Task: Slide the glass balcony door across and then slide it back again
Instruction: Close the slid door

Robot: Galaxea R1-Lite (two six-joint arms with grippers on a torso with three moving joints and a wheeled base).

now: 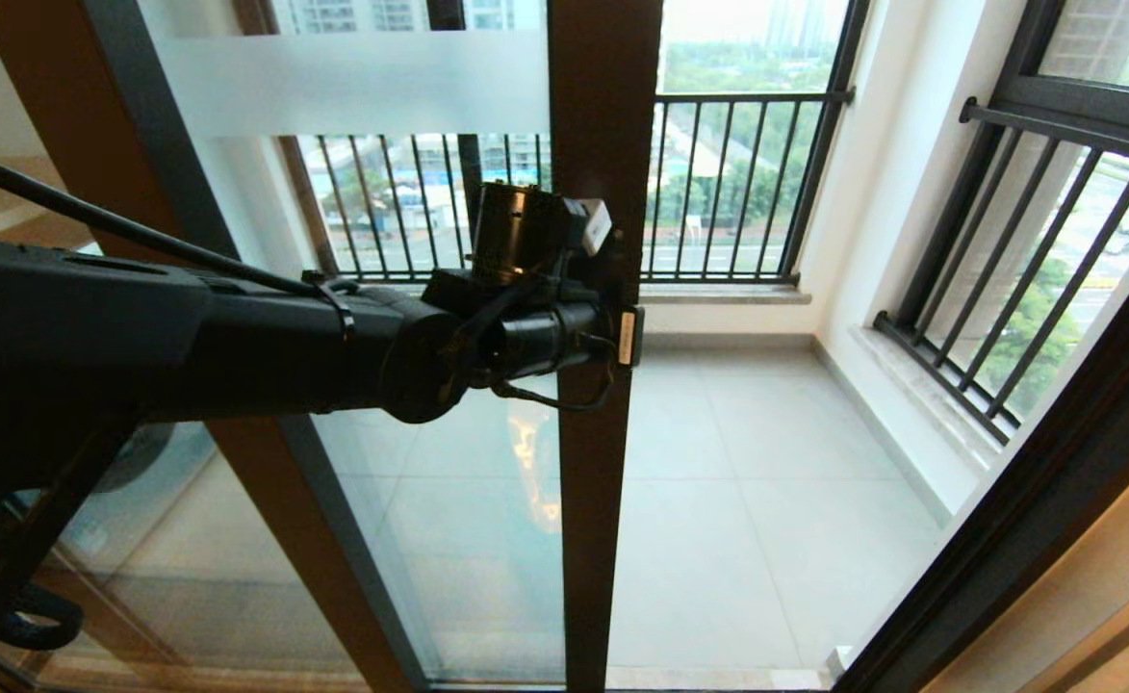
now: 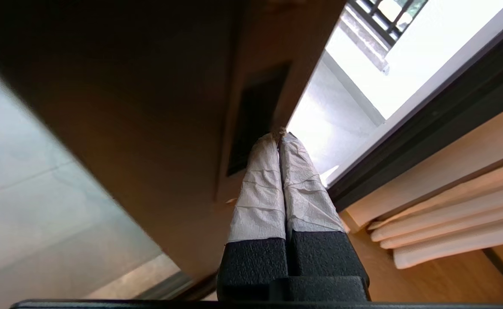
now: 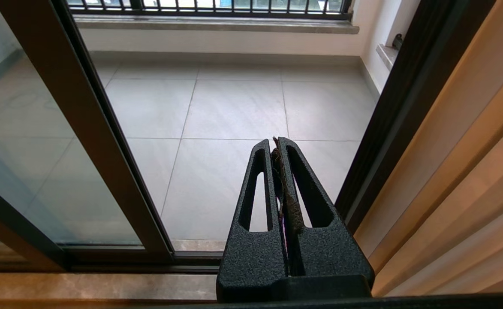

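Balcony: grey tiled floor [image 1: 776,500], black-barred railings [image 1: 718,192] beyond.
Door: glass balcony door [image 1: 602,539] part open.
L gripper [image 2: 280,134]: fingers pressed together, empty, tips at handle slot [image 2: 255,116].
R gripper [image 3: 276,143]: closed, empty, parked low.

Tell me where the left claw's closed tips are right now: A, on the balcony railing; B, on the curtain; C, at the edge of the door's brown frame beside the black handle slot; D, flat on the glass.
C: the left claw has its shut tips at the glass balcony door frame's edge, beside the handle slot.

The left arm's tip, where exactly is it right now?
In the head view the left gripper sits mid-picture against the brown frame edge of the glass balcony door, jaws shut, beside the open gap.
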